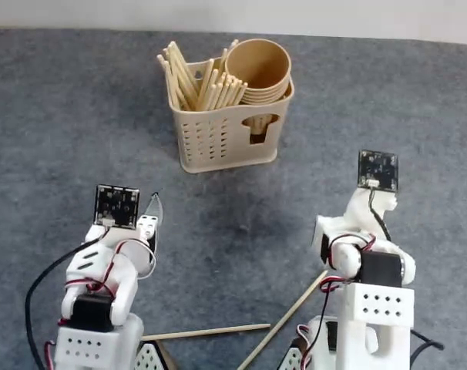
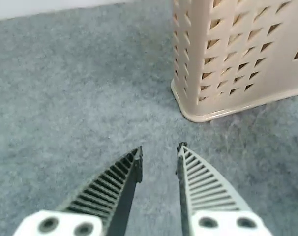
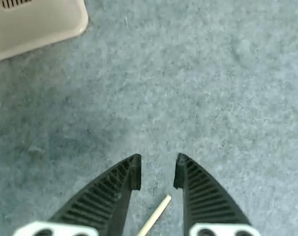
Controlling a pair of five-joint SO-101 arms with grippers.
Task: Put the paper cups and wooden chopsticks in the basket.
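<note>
In the high view the basket stands at 12 o'clock on the grey table. A nested stack of paper cups fills its 3 o'clock half and a bundle of chopsticks leans in its 9 o'clock half, so most of the job looks done. 2 sticks are not yet in. Both lie on the table at 6 o'clock, between the arm bases: a flat chopstick running from 9 to 3 o'clock, and a slanted chopstick that climbs toward 1 o'clock and ends under the right arm.

The left tool at 7 o'clock is released, its fingers a little apart with nothing between them, and it aims at the carpet just short of the basket's foot. The right tool at 5 o'clock is released too. The tip of the slanted chopstick shows on the table beneath the gap between its fingers, not gripped.

The step in hand appears to be picking up that slanted stick. The right tool would likely need to drop down astride it, clench across its thin width, lift it toward 12 o'clock and tip it upright into the basket's chopstick side; the flat stick would follow
</note>
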